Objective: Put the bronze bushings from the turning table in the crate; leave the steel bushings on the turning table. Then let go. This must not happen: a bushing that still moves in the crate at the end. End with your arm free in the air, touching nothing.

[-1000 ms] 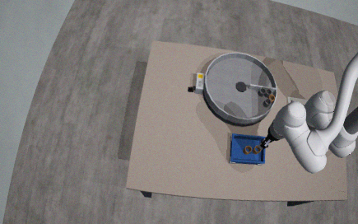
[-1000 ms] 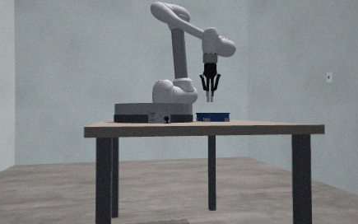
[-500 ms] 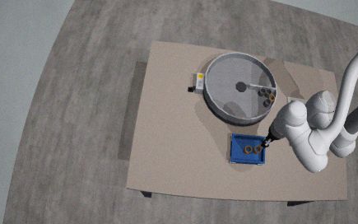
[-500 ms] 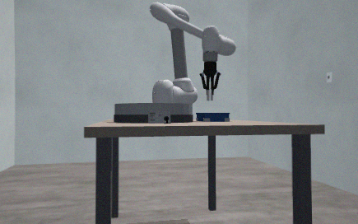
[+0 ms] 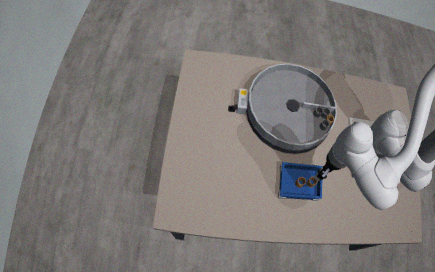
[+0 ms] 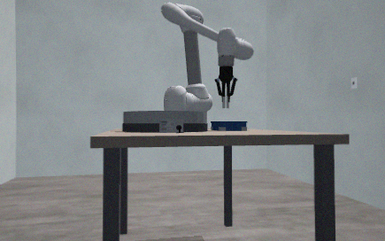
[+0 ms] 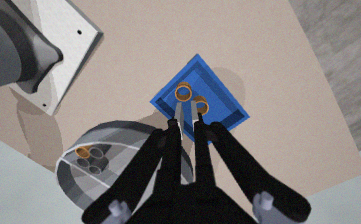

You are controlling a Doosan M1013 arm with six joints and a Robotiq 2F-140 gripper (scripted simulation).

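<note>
The blue crate (image 5: 300, 181) lies on the table in front of the turning table (image 5: 292, 107) and holds two bronze bushings (image 5: 306, 181). In the wrist view they show as two orange rings (image 7: 183, 91) inside the crate (image 7: 199, 98), the right one partly behind a fingertip. One bronze bushing (image 5: 330, 119) sits on the turning table's right side next to several dark steel bushings (image 5: 320, 112); the wrist view also shows this bronze bushing (image 7: 82, 151) and the steel ones (image 7: 95, 156). My gripper (image 7: 187, 108) (image 6: 226, 105) hangs well above the crate, open and empty.
A small white and yellow box (image 5: 242, 99) sits at the turning table's left edge. A white base plate (image 7: 56, 55) carries the arm at the table's right side. A fixed bar (image 5: 312, 105) runs from the turning table's hub to its rim.
</note>
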